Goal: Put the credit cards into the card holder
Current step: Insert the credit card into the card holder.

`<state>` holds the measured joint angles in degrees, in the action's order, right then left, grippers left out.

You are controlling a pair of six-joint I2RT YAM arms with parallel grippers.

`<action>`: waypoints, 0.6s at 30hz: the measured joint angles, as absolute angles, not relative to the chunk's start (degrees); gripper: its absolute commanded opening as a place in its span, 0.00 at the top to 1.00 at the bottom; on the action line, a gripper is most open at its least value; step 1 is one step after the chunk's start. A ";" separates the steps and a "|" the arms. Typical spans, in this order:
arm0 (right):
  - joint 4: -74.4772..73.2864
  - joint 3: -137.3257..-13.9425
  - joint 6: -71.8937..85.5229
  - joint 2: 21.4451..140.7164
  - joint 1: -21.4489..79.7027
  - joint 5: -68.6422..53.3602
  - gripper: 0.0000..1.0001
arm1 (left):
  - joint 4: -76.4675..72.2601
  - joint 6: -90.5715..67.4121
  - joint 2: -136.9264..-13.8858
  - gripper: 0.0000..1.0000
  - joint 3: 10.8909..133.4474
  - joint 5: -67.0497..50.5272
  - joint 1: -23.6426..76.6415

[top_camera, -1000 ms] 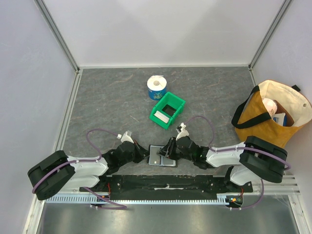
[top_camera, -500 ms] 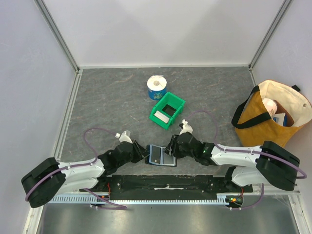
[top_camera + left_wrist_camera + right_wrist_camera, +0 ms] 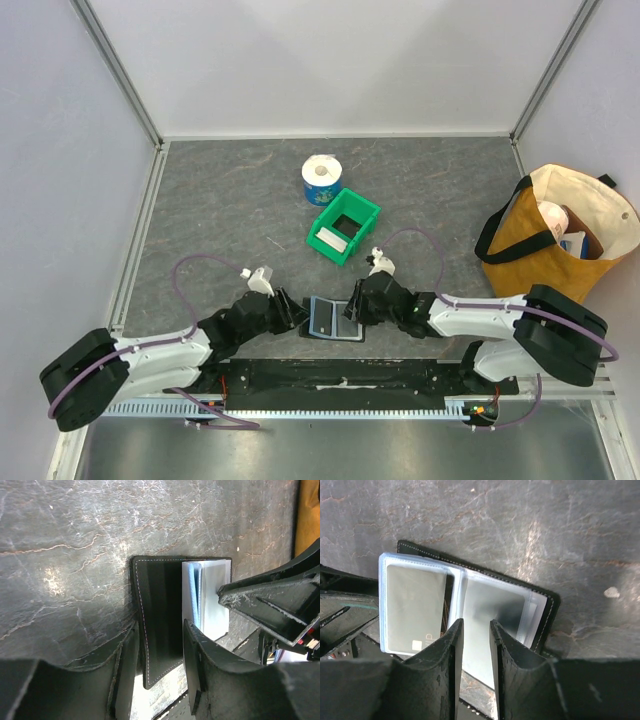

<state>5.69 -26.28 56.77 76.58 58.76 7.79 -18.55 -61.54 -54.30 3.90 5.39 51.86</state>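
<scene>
The card holder (image 3: 332,319) lies open on the grey table between my two grippers. In the right wrist view its clear bluish pockets (image 3: 492,605) fan out, and a pale grey card (image 3: 415,607) sits inside the left pocket. My right gripper (image 3: 475,623) hovers over the right pocket with its jaws a little apart and nothing between them; it also shows in the top view (image 3: 350,311). My left gripper (image 3: 159,627) is open, straddling the holder's black cover (image 3: 157,600) at its left edge (image 3: 298,312). I see no black card.
A green plastic bin (image 3: 362,208) with a white block inside stands behind the holder. A blue-and-white paper roll (image 3: 321,178) stands behind the bin. A yellow tote bag (image 3: 556,235) sits at the right. The black mounting rail (image 3: 340,375) runs along the near edge.
Both arms have moved only a little; the holder lies in the same spot. Its pockets now show bluish and open rather than grey.
</scene>
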 measured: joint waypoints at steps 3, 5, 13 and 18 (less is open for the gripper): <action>6.44 -26.28 54.19 76.88 57.36 7.62 0.69 | -20.80 -60.66 -56.51 0.64 3.90 4.84 51.79; 6.70 -26.26 52.27 76.90 56.38 7.53 0.69 | -22.65 -60.10 -58.39 0.73 3.90 3.97 51.57; 7.92 -26.09 45.65 77.17 52.66 6.33 0.72 | -26.35 -59.42 -62.28 0.82 3.88 1.13 50.17; 9.78 -26.09 43.42 78.13 51.94 4.84 0.73 | -26.81 -57.30 -62.26 0.94 3.62 -1.43 49.08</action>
